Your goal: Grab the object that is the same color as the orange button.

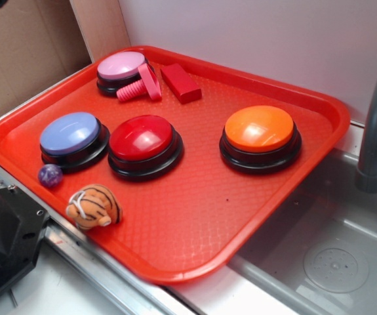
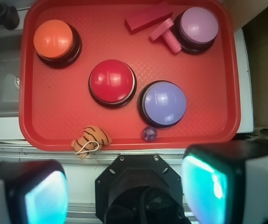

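A red tray (image 1: 319, 105) is shown holding four dome buttons. The orange button (image 1: 259, 129) sits toward its far right side. The matching object, a small striped orange toy (image 1: 94, 206), lies at the tray's near-left edge, just beside a purple ball (image 1: 50, 175). It is judged light, probably soft, and best pinched across its rounded body, not its white loop. The fingers (image 2: 122, 193) are spread wide, holding nothing, well short of it.

Count on the tray (image 1: 319, 105): four buttons — orange button (image 1: 259, 128), red button (image 1: 141, 137), blue button (image 1: 69, 133), pink button (image 1: 121, 65). One striped toy (image 1: 95, 205), one purple ball (image 1: 50, 174), one pink screw (image 1: 140, 85), one red block (image 1: 180, 83).
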Robot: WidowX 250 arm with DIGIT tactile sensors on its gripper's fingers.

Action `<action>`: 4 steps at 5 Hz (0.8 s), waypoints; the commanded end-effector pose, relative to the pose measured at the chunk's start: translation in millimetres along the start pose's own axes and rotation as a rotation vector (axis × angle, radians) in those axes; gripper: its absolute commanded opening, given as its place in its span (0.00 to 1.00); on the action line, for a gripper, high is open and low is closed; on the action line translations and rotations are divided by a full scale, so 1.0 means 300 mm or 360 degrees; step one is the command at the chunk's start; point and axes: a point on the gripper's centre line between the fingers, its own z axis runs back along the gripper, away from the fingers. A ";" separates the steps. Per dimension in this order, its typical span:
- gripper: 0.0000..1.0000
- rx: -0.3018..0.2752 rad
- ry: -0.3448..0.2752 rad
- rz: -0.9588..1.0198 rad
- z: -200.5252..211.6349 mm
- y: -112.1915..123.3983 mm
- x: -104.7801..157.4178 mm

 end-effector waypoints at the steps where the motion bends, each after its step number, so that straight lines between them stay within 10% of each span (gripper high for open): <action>1: 1.00 0.0000 0.0000 0.0000 0.000 0.000 0.000; 4: 1.00 -0.0139 0.0126 0.0061 -0.263 -0.101 0.002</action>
